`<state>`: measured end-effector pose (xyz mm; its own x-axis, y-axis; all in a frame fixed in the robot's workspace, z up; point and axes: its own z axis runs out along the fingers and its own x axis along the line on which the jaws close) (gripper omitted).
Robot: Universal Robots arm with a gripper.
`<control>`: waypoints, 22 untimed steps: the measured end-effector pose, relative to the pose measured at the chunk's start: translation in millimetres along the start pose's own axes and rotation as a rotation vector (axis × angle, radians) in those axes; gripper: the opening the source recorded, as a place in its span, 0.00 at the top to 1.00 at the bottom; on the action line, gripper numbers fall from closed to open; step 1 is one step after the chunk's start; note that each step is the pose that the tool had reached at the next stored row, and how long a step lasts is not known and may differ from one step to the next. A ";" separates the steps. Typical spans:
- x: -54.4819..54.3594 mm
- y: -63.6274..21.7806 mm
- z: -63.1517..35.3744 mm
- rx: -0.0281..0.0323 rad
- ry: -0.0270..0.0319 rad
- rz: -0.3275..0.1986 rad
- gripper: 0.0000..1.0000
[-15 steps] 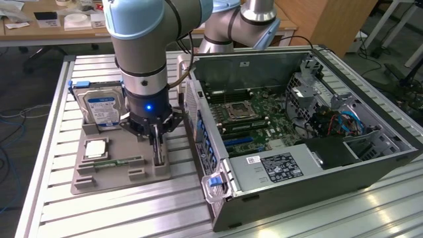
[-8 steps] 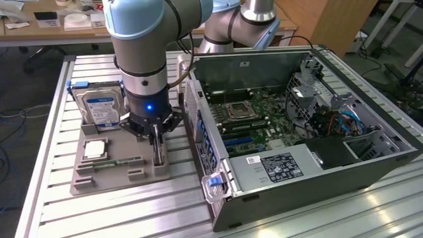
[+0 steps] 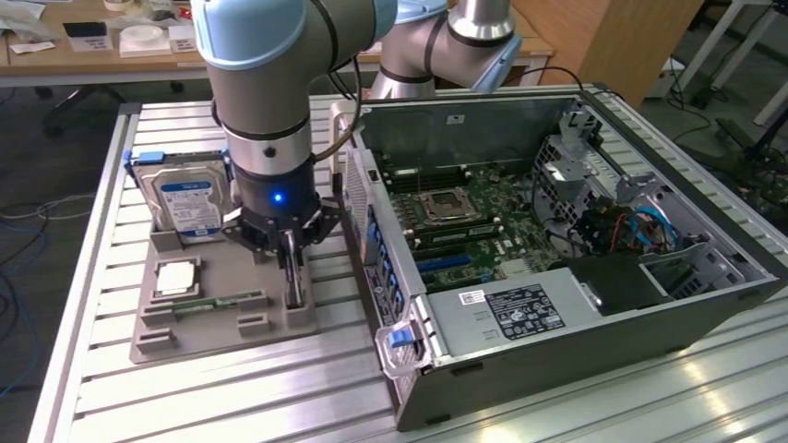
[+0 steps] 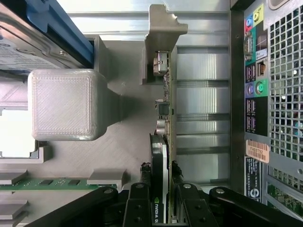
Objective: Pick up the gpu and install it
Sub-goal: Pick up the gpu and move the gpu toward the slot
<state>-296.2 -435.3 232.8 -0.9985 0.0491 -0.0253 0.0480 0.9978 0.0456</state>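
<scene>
Black fingers (image 4: 140, 194) of the gripper (image 4: 160, 176) stand on either side of the gpu (image 4: 163, 111) and look clamped on it, one against the cooler face and the other against the back of the board, with no gap that I can see. The card stands on edge in its slot in the grey printed tray (image 3: 209, 334), with its silver end bracket (image 4: 161, 33) at the far end from the jaws. Nothing shows it raised off the tray, so I judge the work to be at the grasp itself: the card is reached and taken hold of, but the lift, the carry and the seating are not yet done. On the same tray sit the hard drive (image 3: 185, 198), a square processor (image 3: 176, 277) and the narrow memory stick (image 3: 216, 302). Just beside the tray, on the exterior view's right, the computer case (image 3: 579, 369) lies open on the slatted table (image 3: 185, 397), and the blue expansion slots (image 3: 444, 263) on its motherboard (image 3: 474, 217) look empty. As for writing, white NVIDIA lettering runs along the cooler edge between the jaws. An orange sticker (image 4: 256, 151) on the case's rear panel, the drive's blue-white label and the black label on the power supply (image 3: 518, 309) all carry print too small to read.
</scene>
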 end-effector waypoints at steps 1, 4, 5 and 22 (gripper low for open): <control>0.0 0.1 -1.3 0.0000 0.0000 0.000 0.73; -0.2 0.3 -7.0 -0.0024 0.0001 0.000 0.73; -0.3 0.4 -9.1 -0.0046 0.0002 0.000 0.73; -0.6 1.0 -22.4 -0.0140 0.0007 0.000 0.73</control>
<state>-296.2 -435.3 255.2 -0.9985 0.0494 -0.0246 0.0479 0.9971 0.0596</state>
